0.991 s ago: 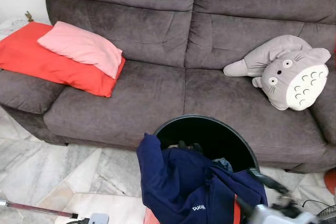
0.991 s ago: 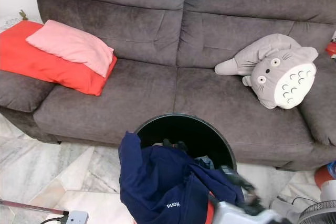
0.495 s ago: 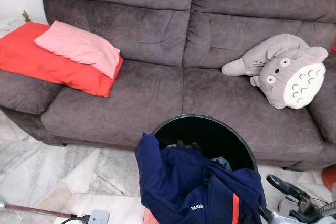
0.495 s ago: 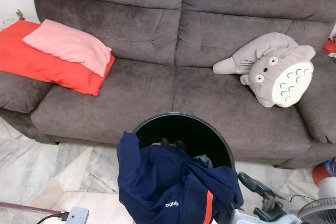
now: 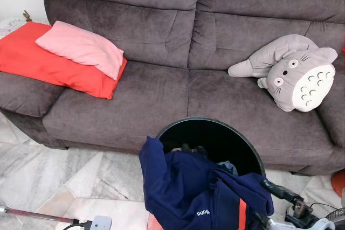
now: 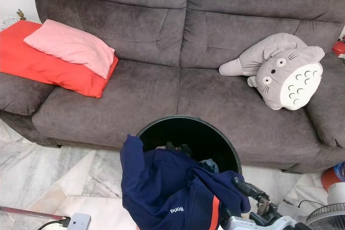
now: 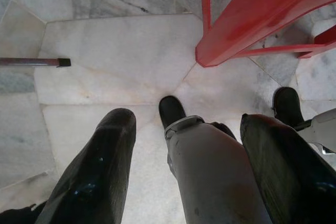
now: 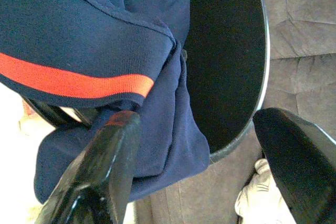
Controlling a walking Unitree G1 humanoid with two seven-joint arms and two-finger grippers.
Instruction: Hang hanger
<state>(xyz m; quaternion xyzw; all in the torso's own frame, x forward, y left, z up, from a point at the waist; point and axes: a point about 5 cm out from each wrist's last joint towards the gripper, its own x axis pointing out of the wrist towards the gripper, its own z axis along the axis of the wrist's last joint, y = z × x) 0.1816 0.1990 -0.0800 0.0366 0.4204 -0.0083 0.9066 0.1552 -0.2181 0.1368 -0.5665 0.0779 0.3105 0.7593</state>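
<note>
A navy blue garment (image 5: 188, 192) with an orange stripe hangs over the front rim of a round black basket (image 5: 215, 134) on a red stool before the sofa. My right gripper (image 5: 262, 201) is at the basket's right side, open, its fingers close to the garment's edge. In the right wrist view the garment (image 8: 89, 35) and the basket's rim (image 8: 262, 56) lie between the spread fingers (image 8: 100, 177). My left gripper (image 7: 186, 119) hangs open over the marble floor, above my own legs. No hanger can be made out.
A dark grey sofa (image 5: 161, 95) fills the back, with a pink pillow (image 5: 81, 49) on a red cushion (image 5: 38, 63) at its left and a grey plush toy (image 5: 294, 71) at its right. A red stool (image 7: 252, 19) stands under the basket. A rod (image 5: 38, 215) lies on the floor.
My right gripper swung out to the right of the basket, then came back a little toward the garment's edge. The orange stripe now shows. The camera shifted slightly.
</note>
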